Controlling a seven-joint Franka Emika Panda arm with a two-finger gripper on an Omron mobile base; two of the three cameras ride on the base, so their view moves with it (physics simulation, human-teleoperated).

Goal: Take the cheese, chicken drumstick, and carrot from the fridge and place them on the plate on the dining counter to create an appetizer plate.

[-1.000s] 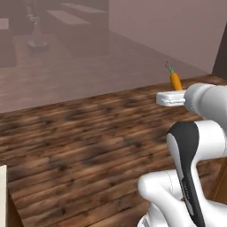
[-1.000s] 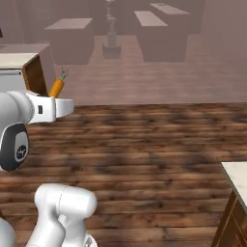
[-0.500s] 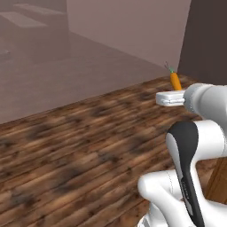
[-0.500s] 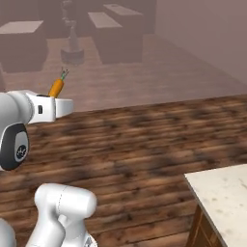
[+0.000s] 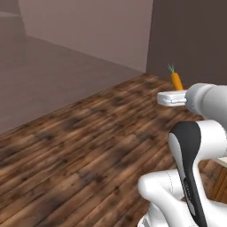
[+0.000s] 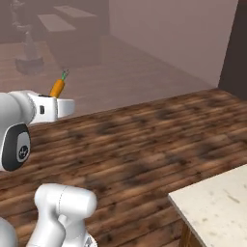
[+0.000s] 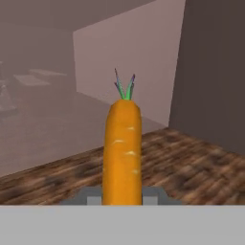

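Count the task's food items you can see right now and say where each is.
1. The carrot stands upright in the hand, leafy end up, carried above the wooden floor. No cheese or drumstick is in view here; they may be elsewhere.

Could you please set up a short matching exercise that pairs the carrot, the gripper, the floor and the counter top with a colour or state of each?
Things:
1. carrot
2. gripper
3. wooden floor
4. counter top

Descriptions:
A. dark brown planks
B. speckled beige stone
C. orange, green leaves at its tip
D. shut on what it carries

Pairs: 1-C, 2-D, 3-A, 4-B
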